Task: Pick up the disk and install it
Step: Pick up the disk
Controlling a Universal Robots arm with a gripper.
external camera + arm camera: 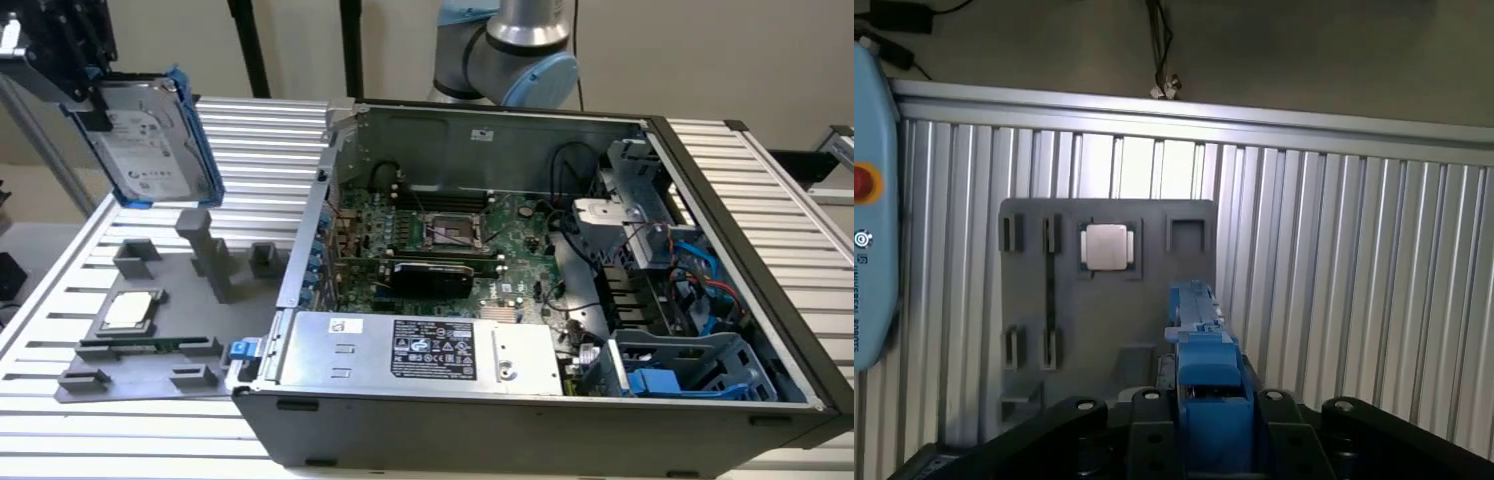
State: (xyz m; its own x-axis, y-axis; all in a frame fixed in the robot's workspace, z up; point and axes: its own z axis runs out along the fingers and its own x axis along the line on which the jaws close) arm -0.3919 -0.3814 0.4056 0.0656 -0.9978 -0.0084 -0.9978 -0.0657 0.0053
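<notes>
Black end effector (pixel 88 98) clamps the disk (pixel 154 135) by its top edge and holds it in the air near the upper corner on the exterior view's left. In the wrist view its dark fingers (pixel 1144 425) sit on either side of the bright blue frame, pressed against it. The disk (pixel 1204 350) hangs nearly upright and a little tilted. Its silver face and white label are turned toward the exterior camera, and the blue plastic runs along its lower and right edges. It touches nothing but the end effector.

Below it, a flat grey fixture plate (pixel 180 325) lies on the ribbed aluminium bench (pixel 267 130). The plate carries several raised grey blocks and one taller post (pixel 214 258). A small square silver chip (pixel 127 310) rests in a recess of the plate, well apart from the disk.

To the exterior view's right of the plate stands an open computer case (pixel 747 260), its side panel off. Inside it are a green motherboard (pixel 454 240), a large grey box with a black label (pixel 414 350) along the near edge, and a blue-grey drive cage (pixel 681 370) at the near right corner. The arm's grey and light-blue joint (pixel 514 50) rises behind the case.
</notes>
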